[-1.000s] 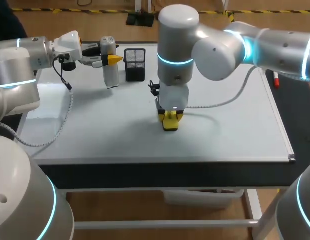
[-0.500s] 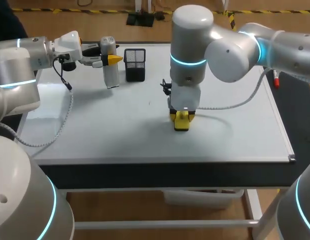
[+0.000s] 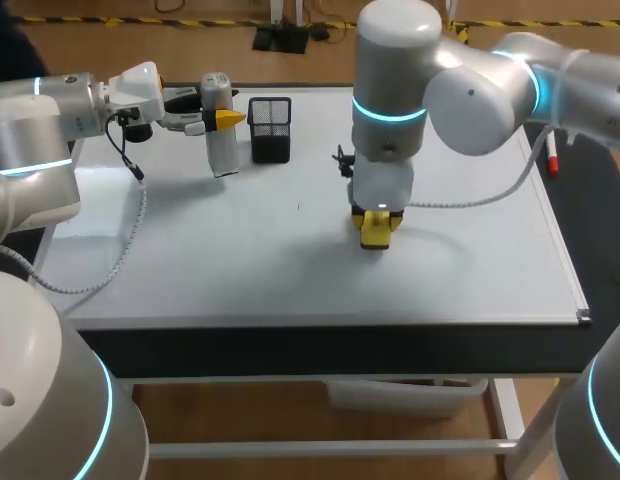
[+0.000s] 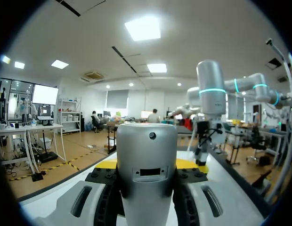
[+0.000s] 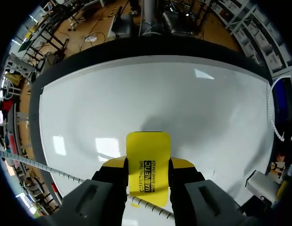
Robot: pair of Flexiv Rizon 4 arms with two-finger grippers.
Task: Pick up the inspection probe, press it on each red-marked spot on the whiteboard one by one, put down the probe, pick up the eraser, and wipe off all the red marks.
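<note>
The whiteboard (image 3: 240, 250) looks smooth and glossy, the eraser (image 5: 148, 157) hard yellow plastic, the probe (image 4: 147, 155) satin grey.

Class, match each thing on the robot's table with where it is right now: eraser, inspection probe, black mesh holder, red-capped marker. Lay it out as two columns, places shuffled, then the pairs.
Things
1. eraser
2. inspection probe
3. black mesh holder
4. red-capped marker

Places
A. standing free near the far edge of the whiteboard
B. clamped in the left gripper
C. lying beside the whiteboard's right rim
D. clamped in the right gripper

Pairs: 1-D, 2-B, 3-A, 4-C
</note>
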